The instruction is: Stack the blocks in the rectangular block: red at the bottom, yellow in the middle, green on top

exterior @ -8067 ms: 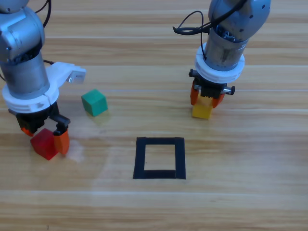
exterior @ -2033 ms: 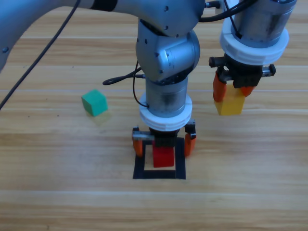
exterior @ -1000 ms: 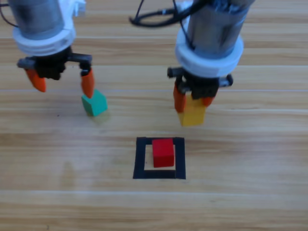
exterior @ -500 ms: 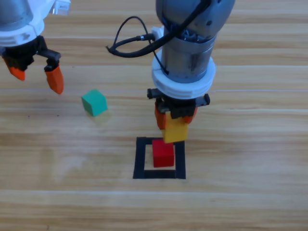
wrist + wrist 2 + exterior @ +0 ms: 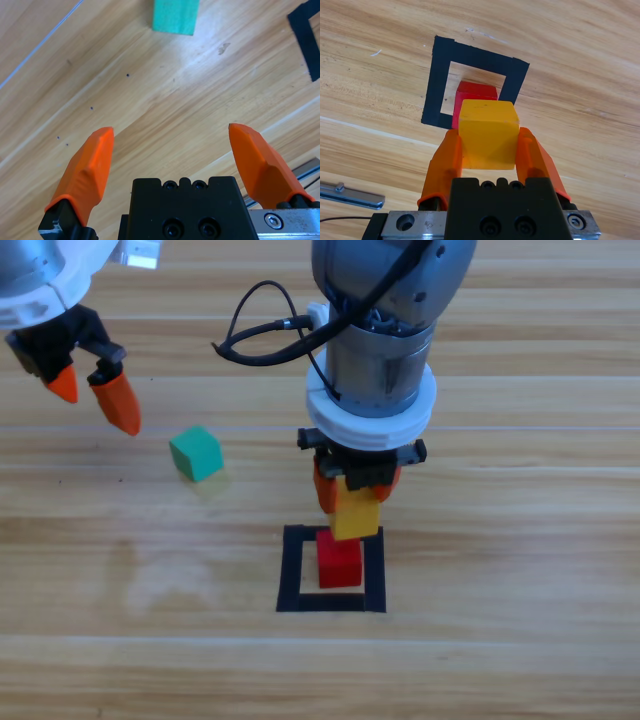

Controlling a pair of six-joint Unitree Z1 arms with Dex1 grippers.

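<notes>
The red cube [image 5: 339, 563] [image 5: 475, 92] sits inside the black tape square [image 5: 292, 570] [image 5: 438, 82] near the table's front. Just above and slightly behind it hangs the yellow cube [image 5: 355, 515] [image 5: 487, 133], with my right gripper [image 5: 356, 492] [image 5: 488, 145] shut on it. The teal-green cube [image 5: 195, 453] [image 5: 175, 16] lies on the table to the left of the square. My left gripper [image 5: 92, 395] [image 5: 172, 142] hovers open at the upper left, apart from the green cube, nothing between its fingers.
Bare wooden table surrounds the tape square. A black cable [image 5: 258, 335] loops off the right arm. A metal strip [image 5: 350, 195] shows at the lower left of the right wrist view.
My right gripper has carried the yellow cube left and toward the tape square, now nearly over the red cube. The left gripper has drifted slightly at the upper left, still open.
</notes>
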